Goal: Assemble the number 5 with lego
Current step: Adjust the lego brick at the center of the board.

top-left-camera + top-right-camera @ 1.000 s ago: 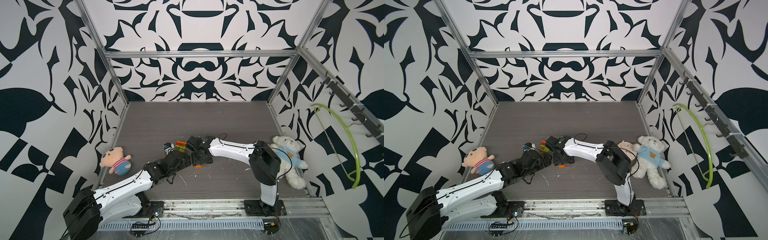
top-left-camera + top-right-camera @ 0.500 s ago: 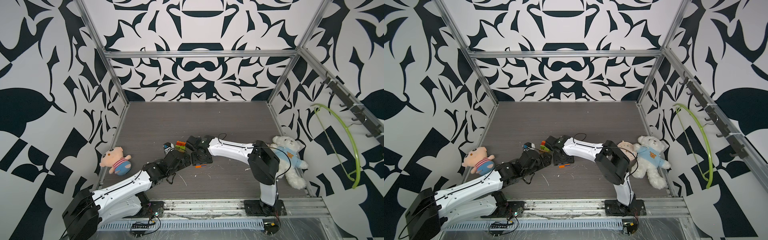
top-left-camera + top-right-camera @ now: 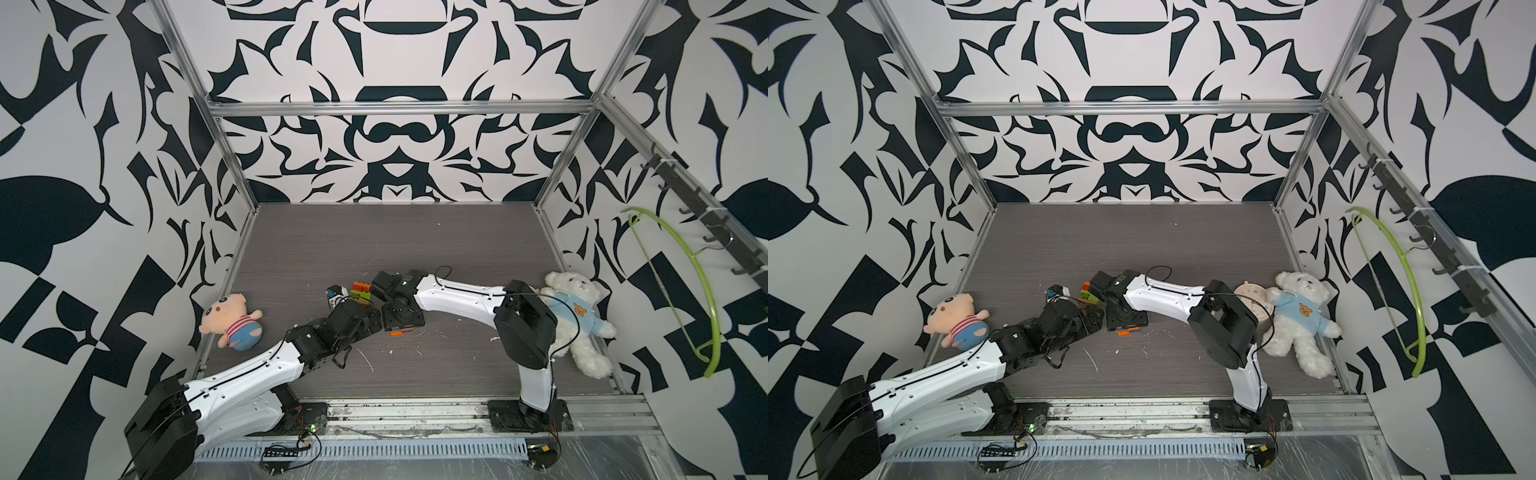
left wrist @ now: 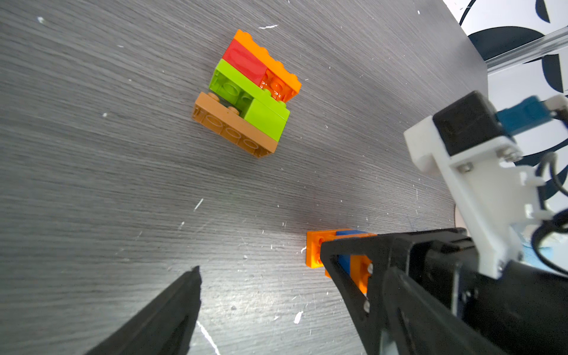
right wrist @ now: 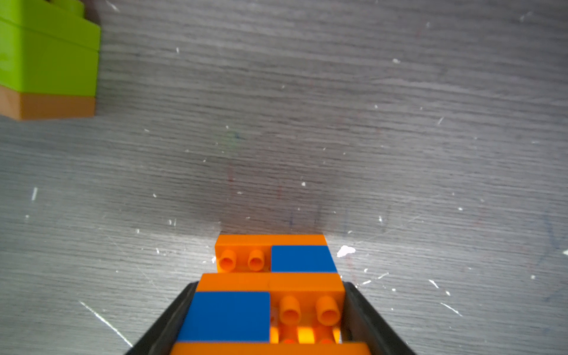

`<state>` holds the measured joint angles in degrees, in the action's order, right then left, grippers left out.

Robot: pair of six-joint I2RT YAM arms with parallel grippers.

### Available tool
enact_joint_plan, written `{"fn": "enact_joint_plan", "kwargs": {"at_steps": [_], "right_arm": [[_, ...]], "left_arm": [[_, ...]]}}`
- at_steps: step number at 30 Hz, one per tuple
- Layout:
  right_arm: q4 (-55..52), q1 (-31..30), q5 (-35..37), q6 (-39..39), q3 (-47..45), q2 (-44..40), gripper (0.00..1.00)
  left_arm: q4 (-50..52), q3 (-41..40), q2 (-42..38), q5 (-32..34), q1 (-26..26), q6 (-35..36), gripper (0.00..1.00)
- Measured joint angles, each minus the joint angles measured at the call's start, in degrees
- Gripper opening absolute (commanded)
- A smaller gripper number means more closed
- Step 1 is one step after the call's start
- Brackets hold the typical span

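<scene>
Orange and blue bricks, locked in alternating layers, make up the stack that your right end effector has clamped. Its two black fingers press on the stack's opposite sides, and bare orange studs show beside each blue brick. The stack reaches out past the fingertips, and its far end is down at the grey wood-grain surface; you cannot tell whether it touches. Your left end effector sits just beside the right one with its jaws spread wide and nothing between them. Ahead of the left fingertips, apart from them, lies the cluster: lime green, red, orange and tan bricks joined together and tipped on their side, so the hollow undersides of some face the left wrist camera. The cluster is off to one side of the right end effector, near it but not touching the stack. A pig lies well apart from the left end effector, by the surface's edge. A white bear lies far behind the right end effector, next to that arm's elbow.
</scene>
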<state>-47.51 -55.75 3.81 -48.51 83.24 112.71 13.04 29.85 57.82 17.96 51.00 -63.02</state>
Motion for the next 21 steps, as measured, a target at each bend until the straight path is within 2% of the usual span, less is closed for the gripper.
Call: {"fn": "enact_joint_plan", "kwargs": {"at_steps": [2, 9, 13, 16, 18, 21], "right_arm": [[0.0, 0.0, 0.0, 0.0, 0.0, 0.0, 0.67], [0.3, 0.1, -0.7, 0.9, -0.1, 0.0, 0.85], [0.6, 0.1, -0.5, 1.6, -0.3, -1.1, 0.91], [1.7, 0.1, -0.3, 2.5, -2.2, -4.8, 0.93], [2.8, 0.1, 0.1, 3.2, -4.0, -8.4, 0.99], [6.1, 0.3, 1.2, 5.2, -8.8, -16.1, 0.98]], "left_arm": [[0.0, 0.0, 0.0, 0.0, 0.0, 0.0, 0.99], [0.9, 0.0, -0.5, 0.5, 0.0, 0.2, 0.99], [1.7, 0.0, -1.8, 1.0, -0.1, 0.2, 0.99], [1.7, 0.0, -2.9, 1.2, -0.1, 0.2, 0.99], [1.7, 0.0, -3.2, 1.1, -0.1, 0.2, 0.99], [1.7, 0.0, -3.1, 1.0, 0.0, 0.6, 0.99]]}}
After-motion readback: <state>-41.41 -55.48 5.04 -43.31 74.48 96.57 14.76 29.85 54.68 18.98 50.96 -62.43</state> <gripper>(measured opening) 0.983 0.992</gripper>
